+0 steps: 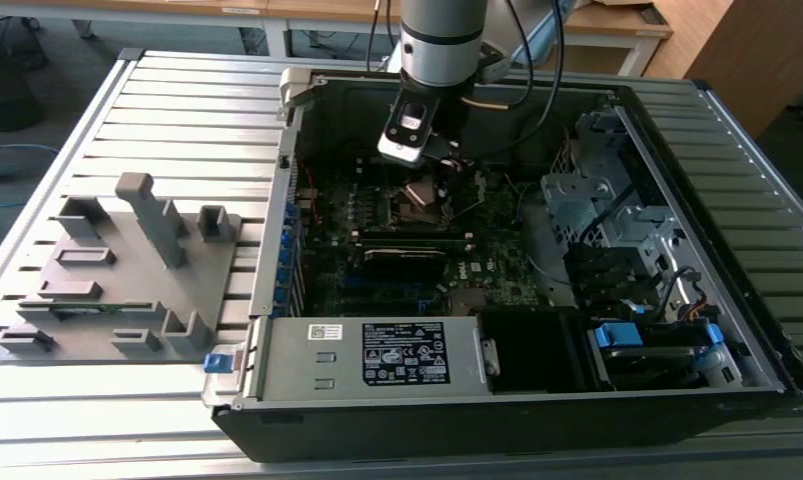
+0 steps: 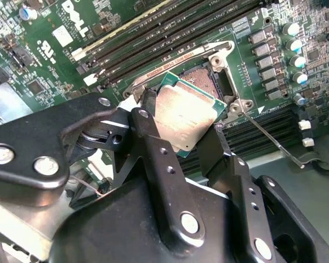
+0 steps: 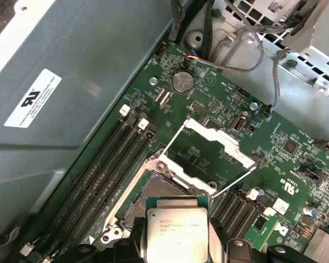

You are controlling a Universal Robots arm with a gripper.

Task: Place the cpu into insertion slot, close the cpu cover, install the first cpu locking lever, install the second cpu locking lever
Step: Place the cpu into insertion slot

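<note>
We see the gripper [image 2: 180, 127] clenched on the cpu [image 2: 185, 112], which it holds tilted over the insertion slot [image 2: 204, 76] on the green motherboard [image 3: 274, 164]; whether the chip touches the socket we cannot tell. In the first wrist view, the cpu cover [image 3: 216, 135] stands swung open just beside the slot.

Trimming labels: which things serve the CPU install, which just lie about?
Job: gripper, shut on small silver-grey square cpu; black square insertion slot; raised silvery frame cpu cover; thin wire locking lever.
Lying about: grey plastic fixture tray; round silver coin battery; long black memory slots.
</note>
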